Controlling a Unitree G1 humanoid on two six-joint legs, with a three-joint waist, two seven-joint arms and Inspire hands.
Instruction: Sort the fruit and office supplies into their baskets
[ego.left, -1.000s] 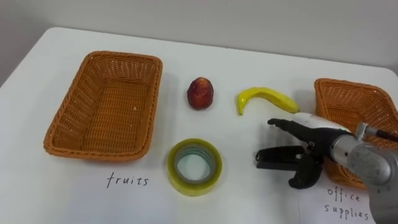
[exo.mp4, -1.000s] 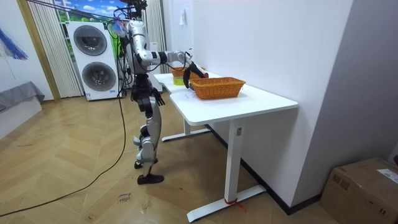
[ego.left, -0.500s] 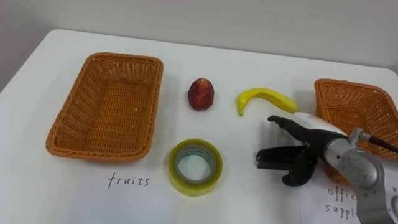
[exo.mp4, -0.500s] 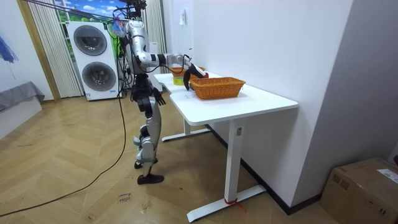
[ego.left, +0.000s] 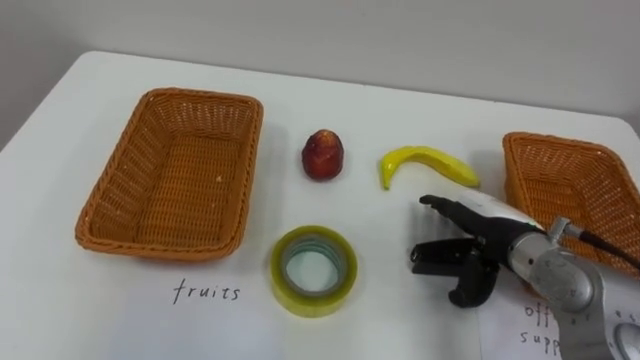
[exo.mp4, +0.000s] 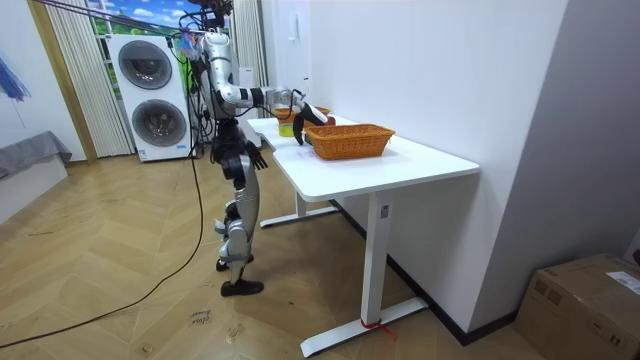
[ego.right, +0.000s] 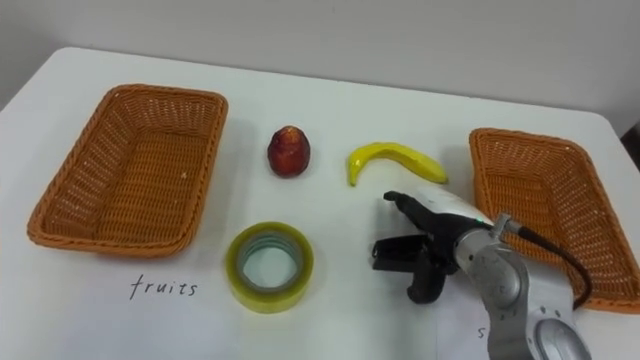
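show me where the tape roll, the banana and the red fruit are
tape roll (ego.left: 312, 303): left eye view, on its near yellow wall
banana (ego.left: 430, 157): left eye view, middle of its curve
red fruit (ego.left: 323, 155): left eye view, centre of its skin

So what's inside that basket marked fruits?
The fruits basket shows just a bare woven bottom with a tiny pale speck. The red fruit and the banana lie outside it, on the table. The basket's near wall covers a narrow strip of the bottom.
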